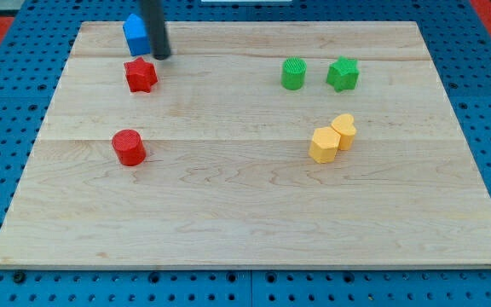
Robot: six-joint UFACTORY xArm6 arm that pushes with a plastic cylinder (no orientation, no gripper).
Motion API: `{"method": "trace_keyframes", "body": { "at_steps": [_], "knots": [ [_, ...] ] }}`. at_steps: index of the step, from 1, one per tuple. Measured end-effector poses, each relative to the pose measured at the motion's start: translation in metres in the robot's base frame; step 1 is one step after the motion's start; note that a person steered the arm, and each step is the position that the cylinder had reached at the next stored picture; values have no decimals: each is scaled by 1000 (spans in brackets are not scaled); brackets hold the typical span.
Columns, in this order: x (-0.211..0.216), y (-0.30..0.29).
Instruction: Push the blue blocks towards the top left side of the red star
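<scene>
A blue block sits near the board's top left, partly hidden by my rod. The red star lies just below it. My tip is moving just over the board right of the blue block and above-right of the red star, close to both. Only one blue block shows; whether a second one is hidden behind the rod I cannot tell.
A red cylinder lies lower left. A green cylinder and a green star sit at upper right. A yellow hexagon touches a yellow heart at right. The wooden board ends at blue pegboard.
</scene>
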State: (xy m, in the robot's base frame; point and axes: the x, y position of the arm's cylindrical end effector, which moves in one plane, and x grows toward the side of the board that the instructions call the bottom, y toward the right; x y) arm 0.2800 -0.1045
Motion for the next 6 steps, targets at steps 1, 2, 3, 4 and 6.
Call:
{"method": "trace_keyframes", "body": {
  "at_steps": [1,2,3,4,6],
  "knots": [
    [-51,25],
    [-88,25],
    [-88,14],
    [-87,-7],
    [-88,-60]
  ]
}}
